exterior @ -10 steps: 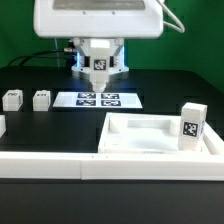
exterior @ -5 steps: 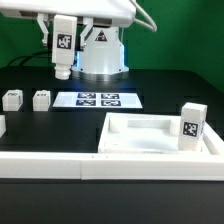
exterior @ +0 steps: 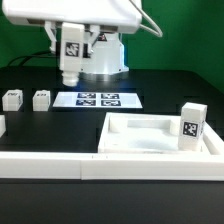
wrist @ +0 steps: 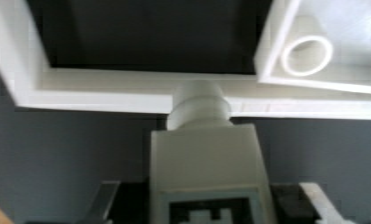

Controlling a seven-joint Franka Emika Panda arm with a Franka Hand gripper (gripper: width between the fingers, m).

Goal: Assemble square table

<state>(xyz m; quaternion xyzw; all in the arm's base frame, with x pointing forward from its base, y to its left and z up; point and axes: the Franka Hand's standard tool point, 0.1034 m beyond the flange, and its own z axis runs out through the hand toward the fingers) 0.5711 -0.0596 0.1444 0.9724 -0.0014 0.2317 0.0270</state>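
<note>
In the exterior view's upper left, the gripper point(exterior: 71, 40) hangs with its jaws clamped on a leg point(exterior: 70, 66), well apart from the tabletop point(exterior: 140, 138) at lower right.

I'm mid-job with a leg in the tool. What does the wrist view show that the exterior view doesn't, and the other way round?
Wrist view only: a round corner socket of the tabletop, and the narrow peg end of the held leg.
Exterior view only: two loose legs and the marker board beyond the tabletop, an upright leg at its corner on the exterior view's right, and the wall strip in front.
Both: the tool shut on the held leg, and part of the tabletop.
</note>
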